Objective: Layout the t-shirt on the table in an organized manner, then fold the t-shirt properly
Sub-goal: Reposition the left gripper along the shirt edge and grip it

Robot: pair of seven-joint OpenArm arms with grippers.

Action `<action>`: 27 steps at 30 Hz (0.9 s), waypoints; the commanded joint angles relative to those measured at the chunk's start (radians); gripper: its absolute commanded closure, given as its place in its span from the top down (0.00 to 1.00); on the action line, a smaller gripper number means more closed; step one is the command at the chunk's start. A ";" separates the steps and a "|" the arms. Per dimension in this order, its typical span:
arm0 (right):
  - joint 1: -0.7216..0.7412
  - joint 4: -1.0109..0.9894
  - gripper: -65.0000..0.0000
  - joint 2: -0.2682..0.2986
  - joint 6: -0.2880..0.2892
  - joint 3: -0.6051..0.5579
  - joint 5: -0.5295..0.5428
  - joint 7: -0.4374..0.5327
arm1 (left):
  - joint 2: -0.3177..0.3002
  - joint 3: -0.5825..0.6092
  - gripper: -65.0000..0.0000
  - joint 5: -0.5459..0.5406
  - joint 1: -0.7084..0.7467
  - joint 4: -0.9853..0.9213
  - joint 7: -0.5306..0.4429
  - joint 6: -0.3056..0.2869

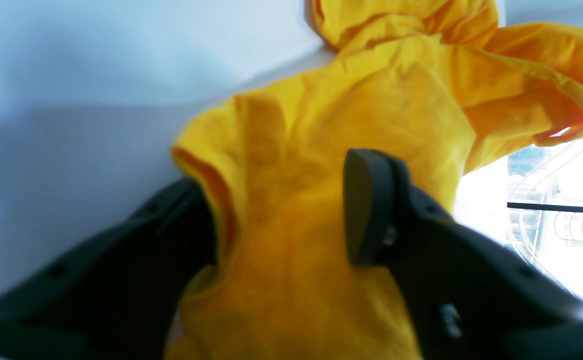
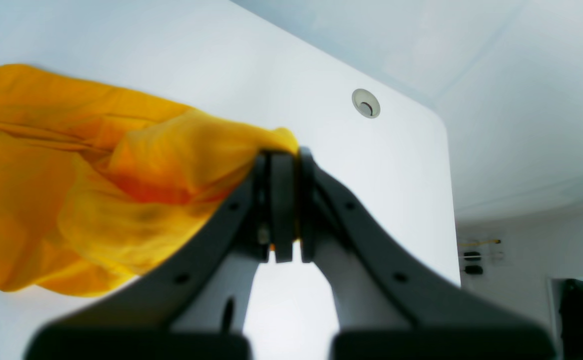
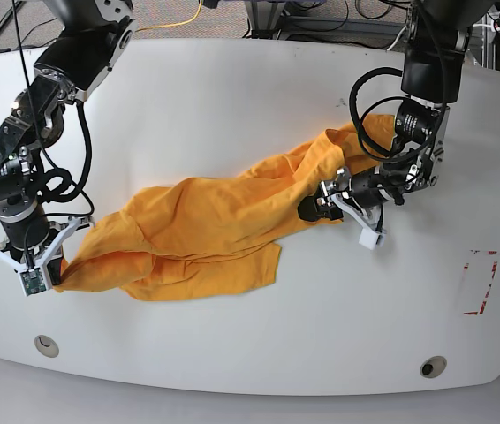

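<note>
White counter [image 3: 232, 79], smooth, rounded corners. Two round grey grommets near the front edge: one [image 3: 46, 344] toward the front-left corner as the base view shows it, the other [image 3: 433, 365] toward the front-right. Red tape outline [image 3: 479, 283] close to the right edge. Cables and stand legs on the floor past the far edge.

T-shirt [image 3: 206, 230], orange-yellow, wrinkled, strung diagonally across the counter's middle, bunched rather than flat.

Right claw [image 2: 281, 200] near the left edge, closed on the shirt's low end; cloth pinched between its pads. Left claw [image 1: 281, 220] right of centre, spread apart, shirt fabric lying between the two fingers.

Bare counter along the far edge, the front edge and the right side around the tape.
</note>
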 commanded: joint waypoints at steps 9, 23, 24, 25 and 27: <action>0.022 0.014 0.00 0.014 -0.005 0.003 0.005 0.028 | 0.011 0.003 0.00 0.045 -0.035 -0.018 -0.034 0.020; 0.038 0.014 0.00 0.019 -0.005 0.004 0.002 0.030 | -0.038 -0.006 0.00 0.077 -0.081 0.174 -0.073 0.016; 0.051 0.014 0.00 0.019 -0.005 0.006 -0.001 0.030 | -0.049 -0.006 0.00 0.077 -0.085 0.217 -0.073 0.016; 0.059 0.014 0.00 0.019 -0.005 0.008 -0.003 0.030 | -0.053 -0.006 0.00 0.077 -0.088 0.241 -0.073 0.017; 0.073 0.012 0.00 0.023 -0.005 0.008 -0.003 0.030 | -0.079 -0.007 0.00 0.077 -0.093 0.310 -0.073 0.017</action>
